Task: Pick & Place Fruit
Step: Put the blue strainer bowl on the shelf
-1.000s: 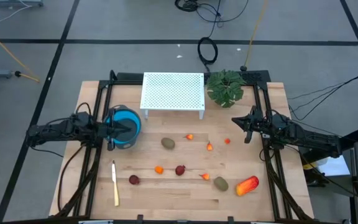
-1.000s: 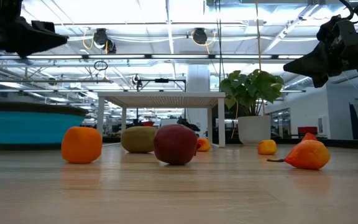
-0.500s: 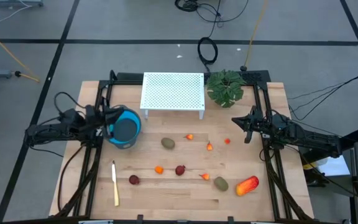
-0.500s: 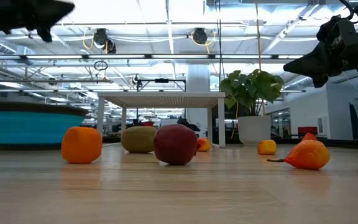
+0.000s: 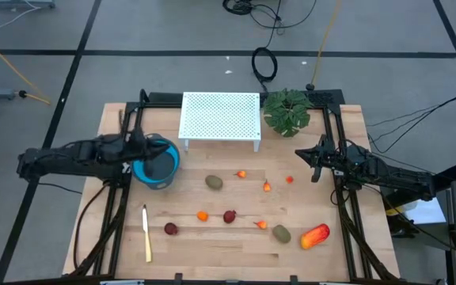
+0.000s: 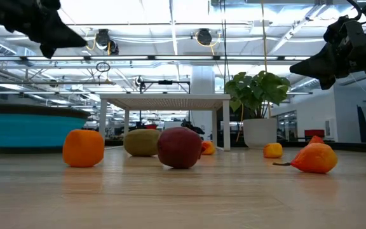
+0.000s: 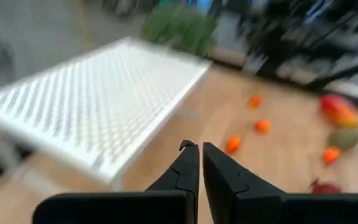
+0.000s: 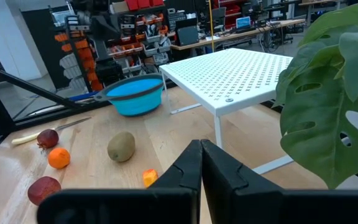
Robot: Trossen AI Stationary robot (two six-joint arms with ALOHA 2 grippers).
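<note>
High view: blue bowl without fruit, left claw at rim

The left gripper has stayed at the blue bowl's rim and swung toward its far side. Its shut fingers now face the white perforated stand.

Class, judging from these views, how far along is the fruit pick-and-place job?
Done: nothing visibly; the blue bowl looks empty. In hand: nothing; the left gripper sits shut over the bowl's rim, the right gripper shut beside the plant. Left: all fruit, including the red-orange piece and kiwi.
</note>
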